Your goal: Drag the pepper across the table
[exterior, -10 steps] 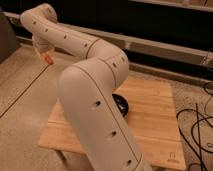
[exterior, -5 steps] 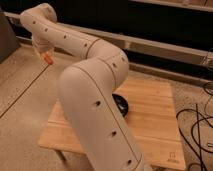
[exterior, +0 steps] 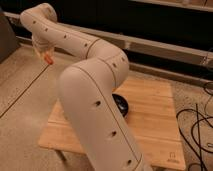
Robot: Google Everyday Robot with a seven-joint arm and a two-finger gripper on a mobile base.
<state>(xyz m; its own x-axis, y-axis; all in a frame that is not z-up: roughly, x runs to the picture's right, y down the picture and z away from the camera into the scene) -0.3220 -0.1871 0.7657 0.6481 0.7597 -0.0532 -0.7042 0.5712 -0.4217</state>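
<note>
The pepper [exterior: 48, 58] is a small orange-red sliver hanging in the air at the upper left, over the speckled floor and well away from the table. My gripper [exterior: 44, 52] sits at the end of the white arm, right above the pepper, and is shut on it. The table [exterior: 155, 112] has a light plank-wood top and stands at the centre right. The bulky white arm [exterior: 95, 100] sweeps from the lower middle of the view up to the left and hides much of the table's left half.
A dark bowl [exterior: 122, 104] rests on the table, half hidden behind the arm. Black cables [exterior: 200, 130] trail over the floor to the right of the table. A dark wall with a pale rail [exterior: 165, 50] runs along the back.
</note>
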